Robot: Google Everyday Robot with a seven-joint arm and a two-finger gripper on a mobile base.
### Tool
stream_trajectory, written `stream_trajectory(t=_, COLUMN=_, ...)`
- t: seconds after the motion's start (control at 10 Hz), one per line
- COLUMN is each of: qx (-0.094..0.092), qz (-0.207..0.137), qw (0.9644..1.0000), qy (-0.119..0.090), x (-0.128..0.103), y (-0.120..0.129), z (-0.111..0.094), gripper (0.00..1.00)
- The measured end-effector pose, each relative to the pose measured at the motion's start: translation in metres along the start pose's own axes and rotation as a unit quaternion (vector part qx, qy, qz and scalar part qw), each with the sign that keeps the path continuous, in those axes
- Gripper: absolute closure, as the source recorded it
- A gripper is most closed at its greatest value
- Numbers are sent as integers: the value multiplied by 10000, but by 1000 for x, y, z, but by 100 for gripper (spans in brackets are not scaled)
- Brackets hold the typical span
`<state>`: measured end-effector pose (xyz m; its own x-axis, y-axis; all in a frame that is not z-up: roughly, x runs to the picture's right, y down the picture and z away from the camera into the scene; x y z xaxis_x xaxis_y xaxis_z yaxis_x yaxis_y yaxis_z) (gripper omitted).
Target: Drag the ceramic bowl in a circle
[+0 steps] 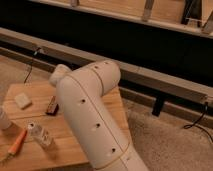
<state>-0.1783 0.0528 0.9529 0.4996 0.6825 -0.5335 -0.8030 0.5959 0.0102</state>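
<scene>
The ceramic bowl is hidden in the camera view; the robot's big white arm (95, 115) covers the middle and right of the wooden table (30, 155) where it could be. The gripper is hidden too, somewhere behind or below that arm, and it is shut. Whether it touches or holds anything cannot be seen.
On the left part of the table lie a pale block (22, 100), a small dark flat object (52, 106), a small clear bottle standing upright and an orange-handled tool (17, 142). A white cup (2, 119) stands at the left edge. A dark wall and cables run behind.
</scene>
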Motion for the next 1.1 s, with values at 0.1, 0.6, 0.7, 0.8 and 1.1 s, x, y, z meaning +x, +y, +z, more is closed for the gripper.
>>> stream_trajectory(t=0.1, qx=-131, qz=-231, qw=9995, qy=-156, x=-5, y=21, z=-14, gripper=100)
stream_trajectory(t=0.6, qx=-607, qz=-1355, qw=9880, qy=-418, x=46, y=78, z=-74, gripper=100)
stream_trajectory(t=0.7, qx=-598, qz=-1525, qw=9858, qy=-359, x=63, y=80, z=-77, gripper=100)
stream_trajectory(t=0.8, qx=-589, qz=-1736, qw=9827, qy=-254, x=89, y=82, z=-81, gripper=100)
stream_trajectory(t=1.1, qx=-721, qz=-2034, qw=9764, qy=122, x=158, y=91, z=-81, gripper=100)
